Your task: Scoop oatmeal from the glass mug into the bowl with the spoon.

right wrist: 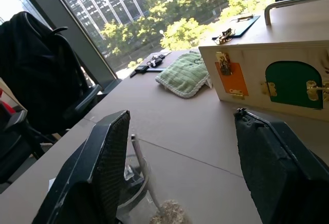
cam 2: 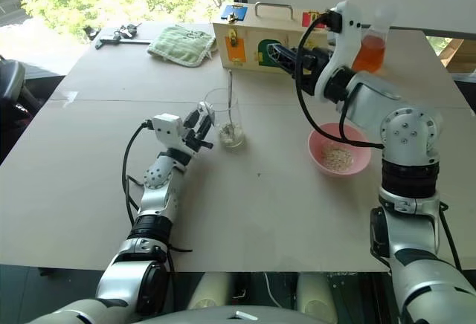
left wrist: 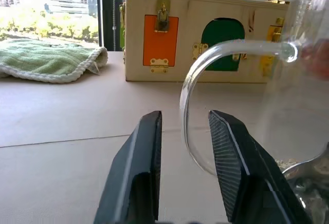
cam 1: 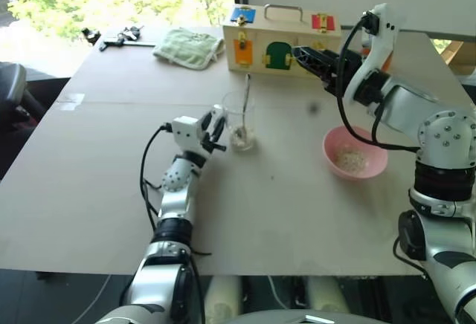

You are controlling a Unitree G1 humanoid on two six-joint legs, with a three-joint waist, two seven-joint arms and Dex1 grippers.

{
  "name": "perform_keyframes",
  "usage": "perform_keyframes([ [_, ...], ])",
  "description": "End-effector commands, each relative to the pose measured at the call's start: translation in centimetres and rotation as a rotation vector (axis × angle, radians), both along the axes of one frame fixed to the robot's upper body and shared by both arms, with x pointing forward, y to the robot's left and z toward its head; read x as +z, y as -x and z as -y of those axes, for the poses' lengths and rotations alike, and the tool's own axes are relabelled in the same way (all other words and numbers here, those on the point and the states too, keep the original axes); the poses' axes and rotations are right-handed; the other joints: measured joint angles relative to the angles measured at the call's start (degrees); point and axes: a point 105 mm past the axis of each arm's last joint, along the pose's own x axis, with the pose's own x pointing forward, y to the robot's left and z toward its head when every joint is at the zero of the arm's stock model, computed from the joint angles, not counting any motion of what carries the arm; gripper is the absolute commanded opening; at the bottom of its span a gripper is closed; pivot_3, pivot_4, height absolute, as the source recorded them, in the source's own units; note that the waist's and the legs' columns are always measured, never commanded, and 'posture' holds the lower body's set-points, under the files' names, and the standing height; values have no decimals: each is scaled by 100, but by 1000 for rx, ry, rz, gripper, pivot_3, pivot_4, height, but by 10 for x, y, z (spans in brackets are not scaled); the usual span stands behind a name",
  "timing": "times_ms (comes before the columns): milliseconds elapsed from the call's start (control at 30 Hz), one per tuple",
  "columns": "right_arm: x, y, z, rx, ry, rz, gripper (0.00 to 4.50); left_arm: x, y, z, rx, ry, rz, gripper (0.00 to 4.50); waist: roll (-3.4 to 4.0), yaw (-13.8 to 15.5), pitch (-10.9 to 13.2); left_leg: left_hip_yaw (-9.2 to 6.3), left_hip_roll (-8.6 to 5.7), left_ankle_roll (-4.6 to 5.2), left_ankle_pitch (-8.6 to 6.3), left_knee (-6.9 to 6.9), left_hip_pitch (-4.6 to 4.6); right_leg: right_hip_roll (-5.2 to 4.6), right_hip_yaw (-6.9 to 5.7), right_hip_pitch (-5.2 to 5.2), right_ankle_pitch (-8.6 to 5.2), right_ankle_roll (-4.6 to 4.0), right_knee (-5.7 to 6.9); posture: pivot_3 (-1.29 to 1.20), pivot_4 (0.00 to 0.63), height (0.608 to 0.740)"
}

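Observation:
The glass mug (cam 1: 239,122) stands mid-table with a little oatmeal (cam 1: 241,142) at its bottom. The spoon (cam 1: 247,99) stands upright inside it, handle up. My left gripper (cam 1: 220,131) is at the mug's left side, open. In the left wrist view its fingers (left wrist: 139,172) straddle the mug's clear handle (left wrist: 186,106) with gaps on both sides. My right gripper (cam 1: 306,58) hangs open and empty above the table, up and to the right of the mug. The pink bowl (cam 1: 328,146) sits to the right and holds a small heap of oatmeal (cam 1: 351,160).
A wooden latch box (cam 1: 279,41) stands behind the mug. A green cloth (cam 1: 187,47) and dark tools (cam 1: 119,38) lie at the far left. A flask of orange liquid (cam 2: 370,53) stands at the back right behind my right arm.

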Motion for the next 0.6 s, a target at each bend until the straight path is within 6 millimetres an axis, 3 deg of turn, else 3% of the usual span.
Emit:
perform_keyframes([
  [33,15,7,7,-4,-30,61,3265,-4,7,-9,-1,-40,14,3379,2,-6,-1,0,0,0,0,-1,1,1,0,0,0,0,1,0,150,740],
  [67,16,9,9,4,-35,64,3265,-6,9,-10,-3,-58,12,3804,2,-6,-1,0,0,0,0,-1,2,1,0,0,0,0,1,0,150,740],
  [100,16,12,10,19,-45,66,3265,-6,12,-12,-6,-64,13,3872,2,-9,-1,0,0,0,0,-1,2,2,0,0,0,0,1,0,150,740],
  [133,16,16,13,36,-52,68,3265,-6,15,-13,-14,-69,17,4417,3,-16,-2,0,0,0,0,-1,3,2,0,0,0,0,1,0,150,740],
  [367,-1,51,28,152,-52,77,3265,16,47,-21,-23,-141,66,4417,4,-116,-2,9,14,0,0,-21,5,-1,15,-3,0,0,-10,0,150,740],
  [467,-16,75,34,221,-38,86,3265,30,66,-24,-18,-152,76,4417,2,-106,-3,1,18,3,-2,-18,6,-1,12,-2,0,-1,-3,0,150,740],
  [533,-35,89,35,246,27,64,3265,31,80,-24,-25,-151,43,4417,1,-101,-3,-1,19,9,-6,-17,11,-4,13,5,0,-1,-5,0,150,740],
  [600,-66,99,35,241,98,18,3265,19,94,-27,-30,-163,-30,4417,2,-104,-3,-2,17,12,-8,-17,13,-7,15,8,0,0,-8,0,150,740],
])
